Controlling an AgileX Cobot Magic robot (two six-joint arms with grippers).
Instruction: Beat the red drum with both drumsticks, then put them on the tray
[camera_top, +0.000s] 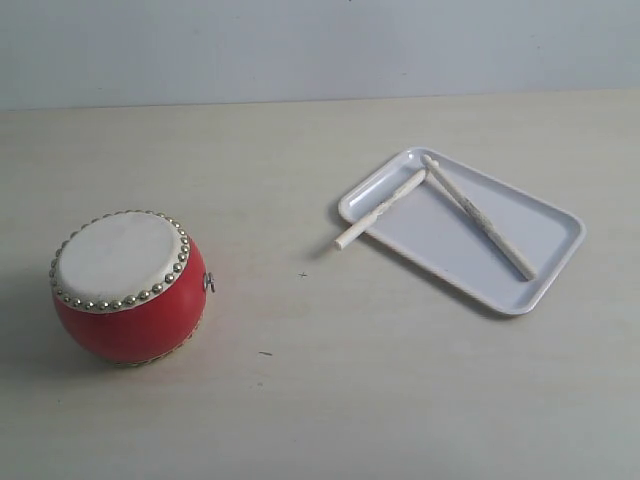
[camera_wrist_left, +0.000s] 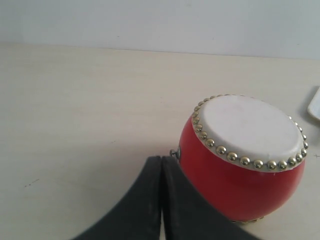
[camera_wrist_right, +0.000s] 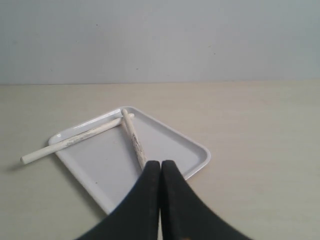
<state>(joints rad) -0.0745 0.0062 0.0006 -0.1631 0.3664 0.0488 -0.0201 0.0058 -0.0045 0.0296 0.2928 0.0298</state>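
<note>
So, your left gripper (camera_wrist_left: 160, 162) has its fingers pressed together on nothing, held well above the table, away from the red drum (camera_wrist_left: 243, 165). The drum stands upright on the table (camera_top: 330, 390) at the left, well apart from the tray (camera_top: 530, 225). Your right gripper (camera_wrist_right: 160, 166) is pinched closed and empty too, held up away from the tray. Both sticks meet tip to tip by the tray's far corner. The inner drumstick (camera_top: 480, 218) lies fully inside, while the overhanging drumstick (camera_top: 381, 209) rests across the rim, its other end poking out over the table.
</note>
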